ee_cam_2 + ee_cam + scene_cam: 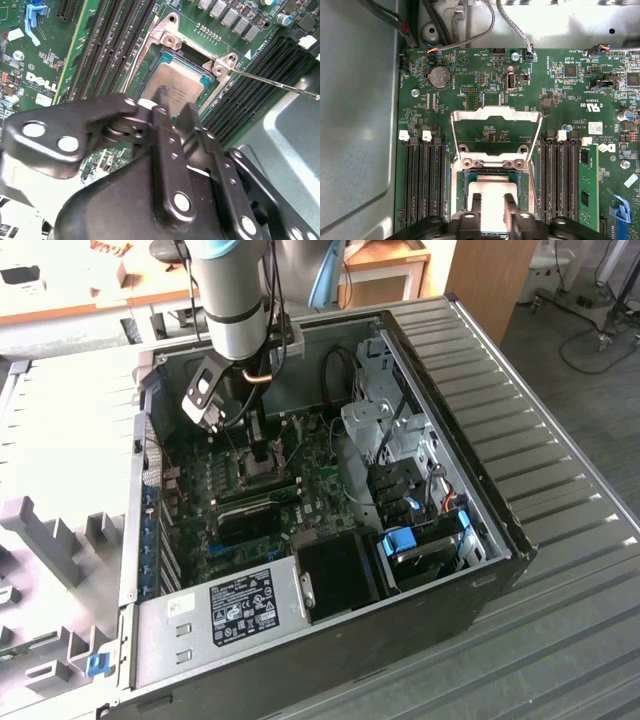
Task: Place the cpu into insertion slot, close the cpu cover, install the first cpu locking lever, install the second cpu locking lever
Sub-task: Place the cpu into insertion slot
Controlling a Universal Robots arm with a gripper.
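Reaching down into an open computer case (pixel 452 430) on a ribbed metal table (pixel 560 580), a grey robot arm holds its gripper (pixel 258 445) just above the green motherboard (pixel 320 475), as seen in the exterior view. In the second wrist view the gripper (pixel 174 111) hovers over the near edge of the cpu (pixel 175 82). Its two black fingers (pixel 160 112) are parted by a narrow gap, and nothing is held between them; the chip's dull metal top shows through the gap. The cpu lies flat inside the slot (pixel 190 54), with the black frame showing along its edges. In the first wrist view the cpu (pixel 492 187) sits in the same place, partly hidden by the fingertips of the gripper (pixel 493 200). The cover (pixel 470 115), a grey metal frame with a large window, stands swung open on the far side of the socket, with bare board visible through its window. A thin metal lever (pixel 270 82) runs away from one corner of the socket, unlatched. Rows of long black memory slots (pixel 422 180) flank the socket on both sides. A round coin battery (pixel 440 77) sits on the board beyond the cover.
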